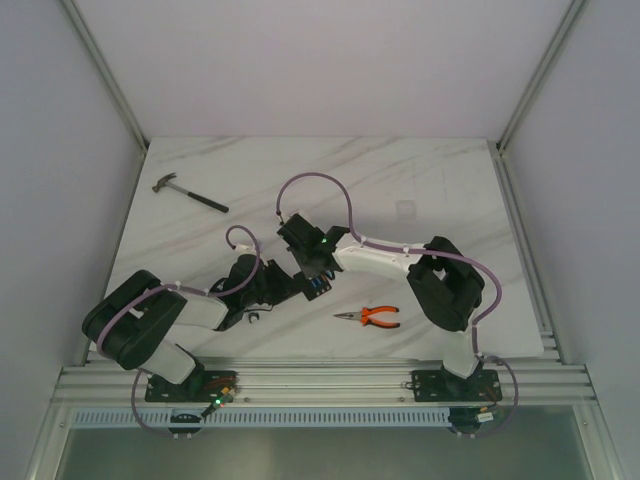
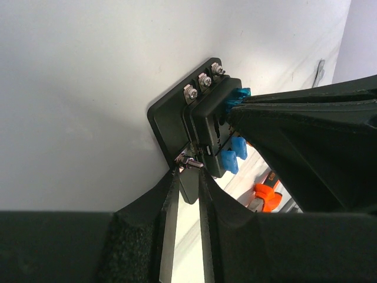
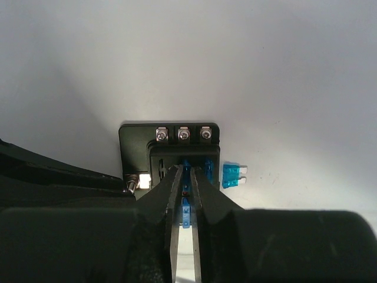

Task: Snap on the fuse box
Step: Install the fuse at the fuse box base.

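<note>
Fuse box (image 3: 132,147) flat on table (image 3: 265,71); left tool (image 2: 188,178) pinches its corner tab. Right tool (image 3: 186,177) narrowed over its face, cannot tell if gripping. 1 loose blue fuse (image 3: 234,174) just beside box.

A hammer (image 1: 190,195) lies far left on the marble table (image 1: 420,180), orange-handled pliers (image 1: 370,317) near front.
</note>
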Robot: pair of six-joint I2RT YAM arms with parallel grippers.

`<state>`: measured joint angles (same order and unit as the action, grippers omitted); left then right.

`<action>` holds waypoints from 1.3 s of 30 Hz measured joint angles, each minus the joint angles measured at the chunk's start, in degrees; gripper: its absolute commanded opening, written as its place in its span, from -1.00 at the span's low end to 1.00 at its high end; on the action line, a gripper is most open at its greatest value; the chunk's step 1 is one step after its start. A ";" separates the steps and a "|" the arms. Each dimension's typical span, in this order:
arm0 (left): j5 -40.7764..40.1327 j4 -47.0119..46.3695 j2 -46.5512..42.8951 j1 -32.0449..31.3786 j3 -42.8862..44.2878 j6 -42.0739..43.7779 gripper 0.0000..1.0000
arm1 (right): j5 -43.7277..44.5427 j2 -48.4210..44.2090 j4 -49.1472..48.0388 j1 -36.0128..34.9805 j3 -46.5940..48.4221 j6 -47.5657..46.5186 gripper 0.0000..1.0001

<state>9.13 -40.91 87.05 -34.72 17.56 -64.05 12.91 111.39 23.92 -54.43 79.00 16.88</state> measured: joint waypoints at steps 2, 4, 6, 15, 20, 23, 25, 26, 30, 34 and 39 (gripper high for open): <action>0.07 0.00 0.00 0.00 0.00 -0.02 -0.46 | -0.04 -0.02 0.00 0.00 0.00 0.24 -0.56; 0.07 0.00 0.00 0.00 0.00 -0.02 -0.46 | -0.22 -0.13 0.02 0.00 0.00 0.44 -0.47; 0.07 -0.02 0.00 0.00 0.00 -0.02 -0.46 | -0.55 -0.24 0.15 0.00 0.00 0.50 -0.41; 0.09 0.00 0.00 0.00 0.00 -0.02 -0.47 | -3.06 -0.44 3.19 1.09 1.49 -0.20 -0.46; 0.02 0.59 0.02 0.00 0.02 0.00 -0.47 | -3.87 -0.44 4.92 2.29 3.37 -1.07 -0.51; 0.04 0.66 0.02 0.00 0.07 0.00 -0.47 | -4.37 -0.44 5.81 2.89 4.98 -1.53 -0.52; 0.04 0.66 0.02 0.00 0.07 0.00 -0.47 | -4.76 -0.44 6.23 3.13 6.05 -1.81 -0.52; 0.04 0.66 0.02 0.00 0.07 0.00 -0.47 | -4.98 -0.42 6.40 3.17 6.47 -1.95 -0.52; 0.04 0.68 0.02 0.00 0.07 0.00 -0.48 | -6.14 0.07 7.21 3.17 7.67 -2.16 -0.53; 0.04 0.68 0.02 0.00 0.07 0.00 -0.47 | -6.99 1.53 8.59 3.17 8.52 -2.16 -0.55; 0.04 0.66 0.07 0.00 0.09 0.00 -0.47 | -7.15 3.85 10.14 3.17 9.16 -2.16 -0.60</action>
<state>9.17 -40.25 87.11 -34.72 17.65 -64.05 5.76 115.24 34.06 -51.27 88.16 14.72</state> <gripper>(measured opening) 0.263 0.215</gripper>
